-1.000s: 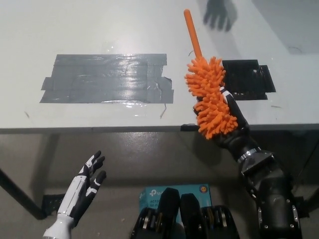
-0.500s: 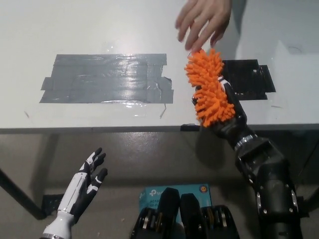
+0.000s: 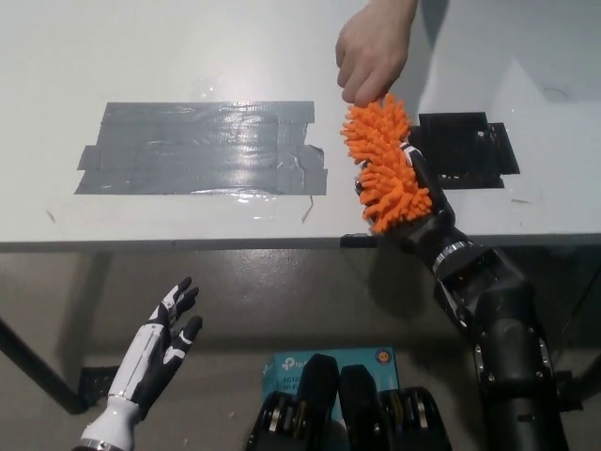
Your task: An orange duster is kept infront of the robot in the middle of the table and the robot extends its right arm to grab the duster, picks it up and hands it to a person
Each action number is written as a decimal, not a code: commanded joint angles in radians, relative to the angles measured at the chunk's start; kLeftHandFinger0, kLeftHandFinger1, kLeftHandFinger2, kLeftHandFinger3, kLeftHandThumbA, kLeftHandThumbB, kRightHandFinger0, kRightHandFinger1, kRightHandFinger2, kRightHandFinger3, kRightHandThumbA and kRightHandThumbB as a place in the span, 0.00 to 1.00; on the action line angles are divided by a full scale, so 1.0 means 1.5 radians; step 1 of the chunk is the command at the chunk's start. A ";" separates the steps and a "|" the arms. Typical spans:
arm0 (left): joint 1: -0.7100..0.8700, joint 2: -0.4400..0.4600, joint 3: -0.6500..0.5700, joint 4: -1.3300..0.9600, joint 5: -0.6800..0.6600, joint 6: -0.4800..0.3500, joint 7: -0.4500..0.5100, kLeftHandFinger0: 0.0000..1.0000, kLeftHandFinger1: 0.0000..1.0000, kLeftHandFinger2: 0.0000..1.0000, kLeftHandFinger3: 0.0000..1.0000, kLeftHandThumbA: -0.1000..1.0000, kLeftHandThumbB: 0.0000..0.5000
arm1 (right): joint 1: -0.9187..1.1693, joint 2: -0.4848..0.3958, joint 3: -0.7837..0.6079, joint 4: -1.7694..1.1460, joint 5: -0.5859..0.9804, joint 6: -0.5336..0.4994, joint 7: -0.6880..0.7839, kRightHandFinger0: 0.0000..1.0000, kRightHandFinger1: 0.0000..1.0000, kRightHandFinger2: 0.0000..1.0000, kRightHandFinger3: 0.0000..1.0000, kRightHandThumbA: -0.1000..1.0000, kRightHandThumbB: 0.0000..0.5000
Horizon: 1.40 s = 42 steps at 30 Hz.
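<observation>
My right hand (image 3: 421, 218) is closed around the orange duster (image 3: 385, 169), holding it up over the near edge of the table (image 3: 188, 56); the fluffy head covers most of my hand, so I judge the grip from the black fingers showing at its right side. A person's hand (image 3: 374, 52) comes in from the top and is on the far end of the duster, fingers curled where the handle should be; the handle itself is hidden under that hand. My white left hand (image 3: 161, 340) rests low at the lower left, below the table edge, fingers spread, holding nothing.

Step in hand: the handover, near the end of the task I'd say. To do it well: keep my arm steady and the duster pointed at the person, don't pull or twist. Let go only once their grip is clearly firm, opening my fingers smoothly rather than all at once. Risk: releasing too soon drops the duster onto the table edge or the floor; holding too long turns it into a tug. Fluffy head is soft, so my grip may slip
</observation>
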 commanded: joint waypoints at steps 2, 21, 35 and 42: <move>-0.011 0.010 0.003 -0.023 -0.008 -0.004 -0.011 0.85 1.00 1.00 1.00 0.88 0.32 | -0.032 0.003 -0.007 -0.016 0.004 0.001 -0.007 0.05 0.37 0.77 1.00 0.00 0.28; -0.022 0.013 0.002 -0.020 -0.008 0.000 -0.013 0.82 0.97 1.00 1.00 0.88 0.32 | 0.008 -0.018 0.021 -0.054 -0.095 -0.044 0.163 1.00 1.00 1.00 1.00 0.85 1.00; -0.025 0.014 0.000 -0.007 -0.006 -0.009 -0.014 0.82 0.96 1.00 1.00 0.87 0.31 | 0.201 -0.109 0.020 -0.333 -0.047 0.000 0.286 1.00 1.00 1.00 1.00 0.99 1.00; -0.005 0.009 -0.001 -0.006 -0.007 -0.007 -0.013 0.82 0.96 1.00 1.00 0.86 0.33 | 0.312 -0.155 0.025 -0.390 -0.018 0.000 0.363 1.00 1.00 1.00 1.00 0.95 1.00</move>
